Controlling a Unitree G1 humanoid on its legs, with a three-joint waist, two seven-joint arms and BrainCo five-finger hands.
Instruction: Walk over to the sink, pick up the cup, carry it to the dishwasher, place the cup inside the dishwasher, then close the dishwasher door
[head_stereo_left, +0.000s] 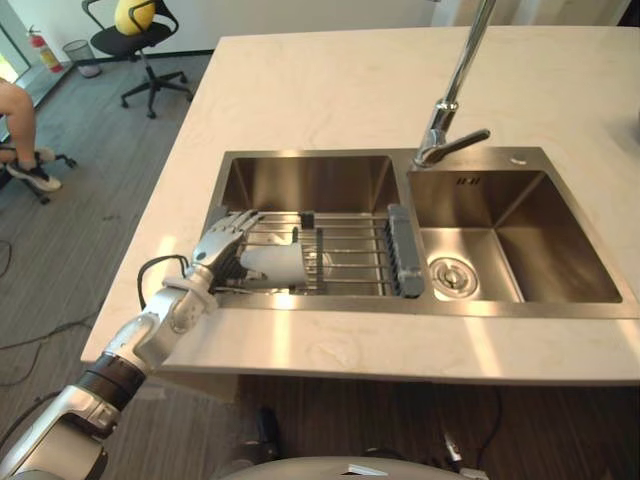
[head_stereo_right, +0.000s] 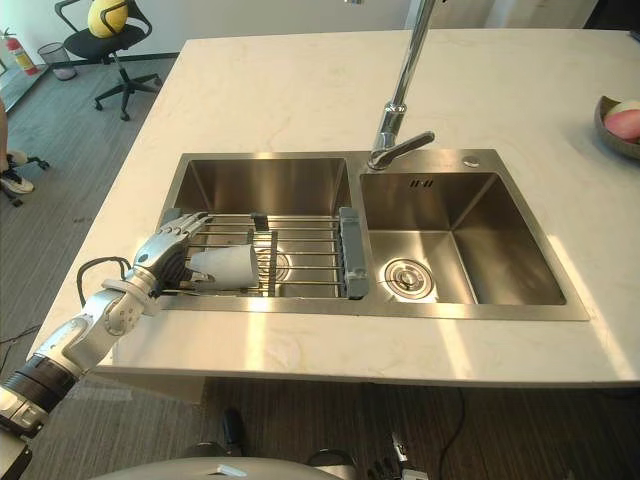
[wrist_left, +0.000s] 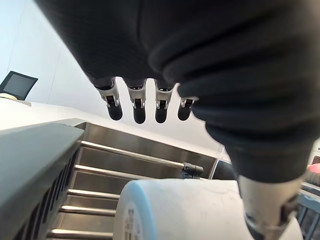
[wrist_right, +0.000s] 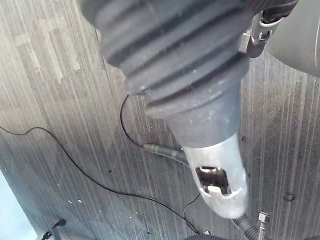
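Left hand (head_stereo_left: 225, 245), unclenched, is held over pale cylindrical cup (head_stereo_left: 272, 264) lying on steel wire rack (head_stereo_left: 350, 235); judged light, slippery; mid-body grasp advised.

Left arm (head_stereo_left: 150, 335) reaches forward, right hand (wrist_right: 220, 175) hangs low.
Left hand (head_stereo_left: 225, 245) holds its fingers (wrist_left: 136, 107) straight, thumb apart.

I saw the pale cup (head_stereo_left: 275, 262) lying on its side on the wire rack (head_stereo_left: 355, 245), left of the frame's centre.
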